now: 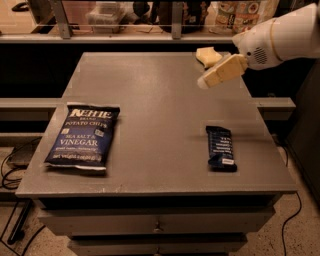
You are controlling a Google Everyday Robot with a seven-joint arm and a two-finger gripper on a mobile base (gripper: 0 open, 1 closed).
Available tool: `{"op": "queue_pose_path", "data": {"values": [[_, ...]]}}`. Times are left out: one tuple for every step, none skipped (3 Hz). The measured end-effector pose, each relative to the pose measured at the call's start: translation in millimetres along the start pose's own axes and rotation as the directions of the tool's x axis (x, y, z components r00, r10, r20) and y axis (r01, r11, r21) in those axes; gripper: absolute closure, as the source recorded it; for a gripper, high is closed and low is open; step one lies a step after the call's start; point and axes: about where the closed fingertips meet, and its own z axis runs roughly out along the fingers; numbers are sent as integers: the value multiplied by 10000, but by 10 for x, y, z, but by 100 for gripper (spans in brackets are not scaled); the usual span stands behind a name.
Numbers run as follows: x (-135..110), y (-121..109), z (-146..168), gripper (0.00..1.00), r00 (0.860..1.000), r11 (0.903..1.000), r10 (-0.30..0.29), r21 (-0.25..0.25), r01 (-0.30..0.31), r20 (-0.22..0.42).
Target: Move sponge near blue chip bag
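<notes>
The pale yellow sponge (207,55) lies at the far right of the grey table (160,105), near its back edge. The blue chip bag (82,136) lies flat at the front left, far from the sponge. My gripper (205,81) hangs from the white arm (280,35) that reaches in from the right. It hovers above the table just in front of the sponge, pointing down and to the left. It holds nothing that I can see.
A small dark blue snack bar wrapper (220,147) lies at the front right of the table. A shelf with jars and boxes (150,15) runs behind the table. Drawers (157,222) sit below the front edge. Cables lie on the floor at left.
</notes>
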Motion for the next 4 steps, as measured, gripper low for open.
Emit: {"op": "queue_pose_path", "data": {"values": [[32,-439,373,0,9916,9909,939,876,-1017,895],[141,-845,686,0,9733,9731,1843,1140,-2003,1369],[127,-860,691,0,9731,9731,1837,1146,-2001,1389],[200,-961,758,0,9598,9592,2236,1368,-2476,1695]]}}
